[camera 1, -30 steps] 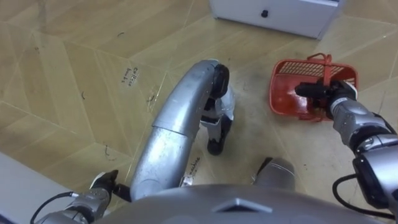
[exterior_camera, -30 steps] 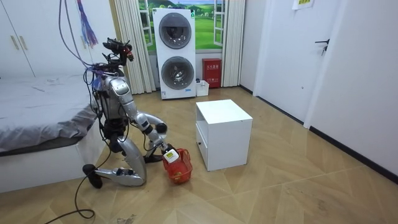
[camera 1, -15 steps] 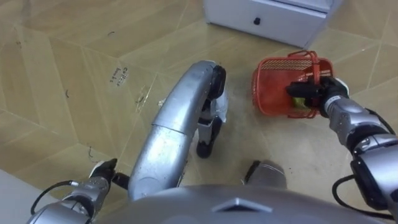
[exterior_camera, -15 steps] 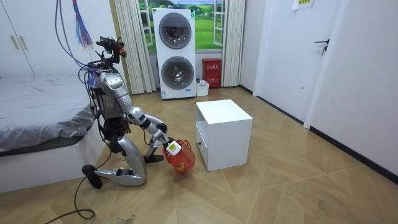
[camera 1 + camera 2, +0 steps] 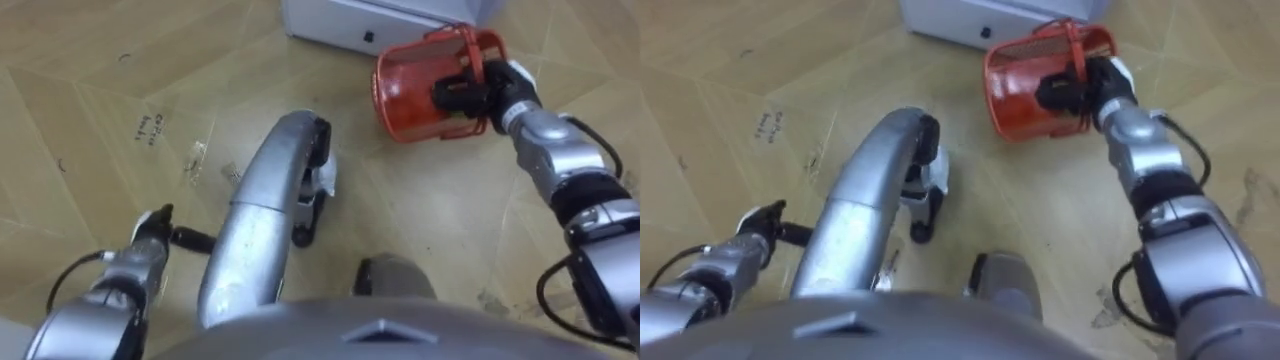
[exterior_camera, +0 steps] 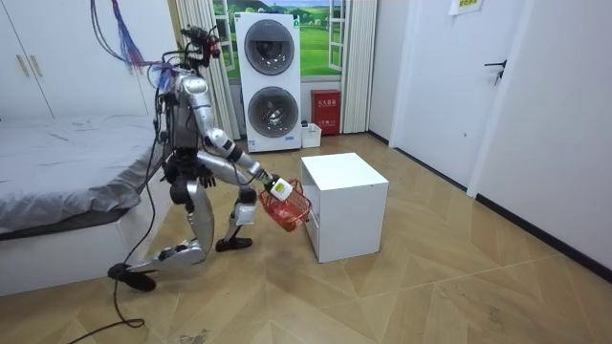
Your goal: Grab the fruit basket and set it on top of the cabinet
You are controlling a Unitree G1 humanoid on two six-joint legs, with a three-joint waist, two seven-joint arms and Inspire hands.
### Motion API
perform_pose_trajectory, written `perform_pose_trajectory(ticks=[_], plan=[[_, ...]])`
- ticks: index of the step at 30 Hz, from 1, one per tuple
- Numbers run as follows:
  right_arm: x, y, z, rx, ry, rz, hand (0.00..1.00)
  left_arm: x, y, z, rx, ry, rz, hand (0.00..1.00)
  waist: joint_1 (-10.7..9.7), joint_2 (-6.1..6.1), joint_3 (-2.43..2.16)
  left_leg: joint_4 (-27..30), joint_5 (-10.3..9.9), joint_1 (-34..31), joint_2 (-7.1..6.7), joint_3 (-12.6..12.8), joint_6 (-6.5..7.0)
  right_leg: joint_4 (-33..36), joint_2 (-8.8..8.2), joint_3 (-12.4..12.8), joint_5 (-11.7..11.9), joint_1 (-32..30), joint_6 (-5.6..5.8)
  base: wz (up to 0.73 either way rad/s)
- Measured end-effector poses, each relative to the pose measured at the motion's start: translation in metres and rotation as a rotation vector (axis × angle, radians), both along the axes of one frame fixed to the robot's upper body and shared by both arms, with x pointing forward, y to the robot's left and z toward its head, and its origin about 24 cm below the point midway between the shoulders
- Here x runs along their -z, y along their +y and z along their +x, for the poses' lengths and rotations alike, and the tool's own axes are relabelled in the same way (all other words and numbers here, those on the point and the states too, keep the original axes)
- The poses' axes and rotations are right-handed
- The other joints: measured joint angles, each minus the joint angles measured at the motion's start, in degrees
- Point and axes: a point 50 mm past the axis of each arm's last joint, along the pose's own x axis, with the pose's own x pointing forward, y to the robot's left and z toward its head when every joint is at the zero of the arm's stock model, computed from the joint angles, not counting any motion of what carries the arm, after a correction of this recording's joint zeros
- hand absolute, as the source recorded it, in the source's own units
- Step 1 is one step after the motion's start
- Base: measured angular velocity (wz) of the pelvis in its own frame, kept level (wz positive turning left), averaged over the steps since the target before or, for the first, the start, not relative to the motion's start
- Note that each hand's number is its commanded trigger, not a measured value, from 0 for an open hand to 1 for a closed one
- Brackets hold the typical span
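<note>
Far right: basket [image 5: 415,85] hangs tilted off the floor, just beside the cabinet [image 5: 380,15].
Right hand [image 5: 480,92]: I read fingers curled round the handle, basket lying left of them.
Left hand [image 5: 150,240]: near left, well apart; I cannot tell its fingers.

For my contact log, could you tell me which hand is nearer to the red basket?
Right. The right hand grips the red basket at its handle; the left hand hangs low at the robot's left side, well away.

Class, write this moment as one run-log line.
right hand: shut on red basket | basket: held off floor, beside white cabinet | left hand: at side
</note>
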Motion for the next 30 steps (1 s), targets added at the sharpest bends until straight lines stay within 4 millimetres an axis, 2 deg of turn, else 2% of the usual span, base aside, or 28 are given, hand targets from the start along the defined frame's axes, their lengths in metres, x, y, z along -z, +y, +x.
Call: perform_pose_trajectory(ticks=[1,2,3,5,6,7,8,9,10,11,12,13,14,16,18,22,24,30], plan=[[0.0,0.003,-0.003,-0.024,-0.014,-0.014,1.0,0.001,0.002,-0.011,-0.02,0.018,0.016,0.0,0.04,0.32,-0.47,-5.57,0.84,4.48,-0.4,-0.09,0.09,-4.59,-0.24,0.1,7.46,0.98,-0.02,-0.31],[-0.001,0.005,-0.005,-0.039,-0.022,-0.026,1.0,0.002,0.004,-0.017,-0.023,0.03,0.026,0.0,-0.09,0.51,-0.66,-8.53,1.41,6.66,-0.73,-0.2,0.25,-6.23,-0.24,0.12,11.35,1.19,0.47,-0.24],[-0.002,0.009,-0.006,-0.058,-0.035,-0.034,1.0,0.001,0.007,-0.024,-0.021,0.044,0.052,0.0,-0.43,0.55,-0.7,-14.21,2.79,11.18,-1.29,-0.26,0.4,-7.69,-0.08,0.01,15.02,0.62,0.95,-0.14],[-0.002,0.014,-0.009,-0.087,-0.047,-0.055,1.0,0.001,0.009,-0.028,-0.022,0.052,0.082,0.0,-0.46,1.18,-1.03,-21.49,4.3,17.92,-1.58,-0.56,0.36,-6.67,0.19,-0.71,14.12,-1.33,0.68,-0.25],[-0.001,0.017,-0.01,-0.103,-0.046,-0.063,1.0,0.001,0.009,-0.03,-0.02,0.052,0.098,0.0,-0.57,1.69,-1.38,-26.13,5.45,22.31,-1.53,-0.74,0.15,-7.46,-0.04,-1.65,12.58,-2.6,0.51,-0.25],[-0.001,0.017,-0.011,-0.11,-0.045,-0.064,1.0,0.001,0.009,-0.029,-0.019,0.05,0.1,0.0,-0.88,2.14,-1.68,-28.3,6.06,24.33,-1.49,-1.17,0.0,-8.58,-0.13,-2.4,11.82,-3.15,0.53,-0.16],[-0.002,0.018,-0.013,-0.117,-0.049,-0.063,1.0,-0.001,0.011,-0.026,-0.017,0.035,0.109,0.0,-1.39,2.5,-1.97,-32.83,7.59,27.9,-1.37,-1.87,-0.21,-11.54,-0.59,-3.77,10.47,-4.41,0.71,-0.1],[-0.005,0.02,-0.013,-0.13,-0.056,-0.055,1.0,-0.002,0.012,-0.022,-0.017,0.012,0.129,0.0,-1.47,2.46,-2.0,-36.65,8.86,31.06,-0.74,-1.92,-0.64,-15.65,-1.32,-4.94,9.65,-5.67,0.74,-0.17],[-0.006,0.022,-0.012,-0.137,-0.06,-0.05,1.0,-0.003,0.013,-0.021,-0.017,0.003,0.136,0.0,-1.48,2.48,-1.99,-38.06,9.3,32.47,-0.28,-1.94,-0.95,-18.24,-1.58,-5.51,9.48,-6.14,0.64,-0.29],[-0.008,0.023,-0.011,-0.142,-0.068,-0.041,1.0,-0.005,0.014,-0.017,-0.018,-0.014,0.148,0.0,-1.85,2.62,-1.96,-39.9,9.79,34.63,0.67,-2.18,-1.49,-25.5,-1.96,-7.16,9.26,-6.05,0.66,-0.22],[-0.009,0.023,-0.011,-0.142,-0.077,-0.04,1.0,-0.006,0.014,-0.013,-0.018,-0.035,0.154,0.0,-2.09,2.4,-1.94,-40.8,10.05,36.04,1.34,-2.38,-1.95,-33.83,-2.17,-8.47,9.51,-5.6,0.7,-0.13],[-0.01,0.022,-0.011,-0.141,-0.081,-0.041,1.0,-0.007,0.014,-0.01,-0.017,-0.047,0.157,0.0,-2.16,2.09,-1.98,-40.96,10.15,36.47,1.48,-2.47,-2.13,-37.99,-2.1,-8.76,10.35,-5.4,0.61,0.0],[-0.011,0.021,-0.014,-0.137,-0.09,-0.044,1.0,-0.007,0.011,-0.005,-0.015,-0.068,0.156,0.0,-2.33,1.73,-2.02,-40.95,10.23,37.19,1.67,-2.64,-2.32,-43.02,-1.74,-8.43,11.27,-4.66,1.16,0.03],[-0.014,0.024,-0.016,-0.148,-0.107,-0.025,1.0,-0.006,0.006,-0.004,-0.022,-0.077,0.143,0.0,-2.01,1.72,-2.07,-45.17,11.47,40.61,2.79,-3.21,-4.3,-49.29,0.58,-9.53,14.17,-0.39,0.24,-0.13],[-0.021,0.029,-0.017,-0.163,-0.14,-0.013,1.0,-0.005,0.006,-0.009,-0.045,-0.069,0.141,0.0,-2.06,1.69,-2.02,-48.37,12.27,43.09,3.42,-3.35,-5.13,-54.51,2.27,-9.72,16.47,2.91,-0.32,-0.17],[-0.041,0.034,-0.012,-0.185,-0.229,0.0,1.0,-0.004,0.01,-0.022,-0.084,-0.037,0.148,0.0,-2.48,1.55,-2.04,-51.78,13.04,46.77,4.22,-3.35,-5.9,-60.16,3.43,-10.56,18.25,7.66,-0.77,0.0],[-0.052,0.034,-0.009,-0.181,-0.279,0.006,1.0,-0.005,0.012,-0.024,-0.089,-0.039,0.156,0.0,-2.45,1.48,-2.08,-53.23,13.42,48.15,4.02,-3.82,-6.17,-61.51,3.58,-10.98,18.43,9.2,-0.86,0.12],[-0.068,0.043,-0.007,-0.232,-0.345,0.016,1.0,-0.004,0.01,-0.033,-0.021,-0.008,0.183,0.0,-2.18,1.35,-2.14,-57.27,14.67,51.62,3.31,-4.98,-6.87,-63.82,3.92,-11.16,18.9,11.57,-0.98,0.03]])
